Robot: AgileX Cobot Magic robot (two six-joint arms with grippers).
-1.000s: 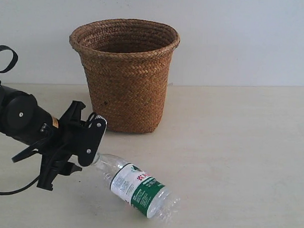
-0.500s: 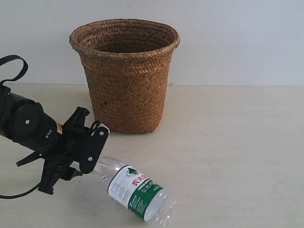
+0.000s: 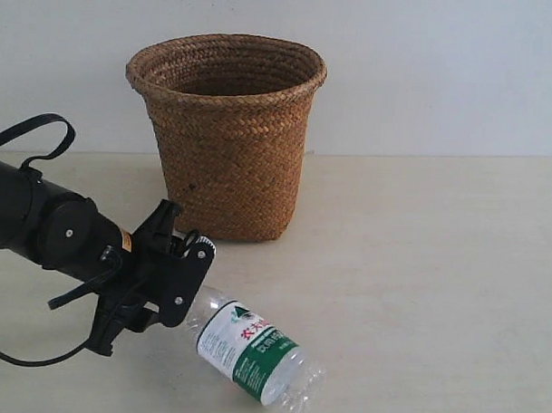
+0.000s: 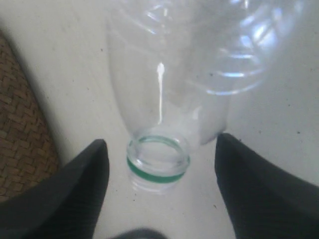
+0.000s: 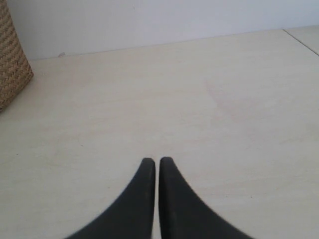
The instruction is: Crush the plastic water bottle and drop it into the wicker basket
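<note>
your left pincer point(image 3: 184, 287) hangs low, jaws spread wide, nothing gripped. the plastic water bottle point(image 3: 253, 352) lies on its side on the table point(image 3: 428, 266) right ahead of it. its open neck sits between the jaws, touching neither, and its long axis runs straight away from the pincer. this arm looks much the nearer. the wicker basket point(image 3: 228, 141) stands upright just beyond, off to one side. past the bottle there's bare tabletop and room to move. your right pincer point(image 5: 158, 162) is closed on nothing, well apart.
</note>
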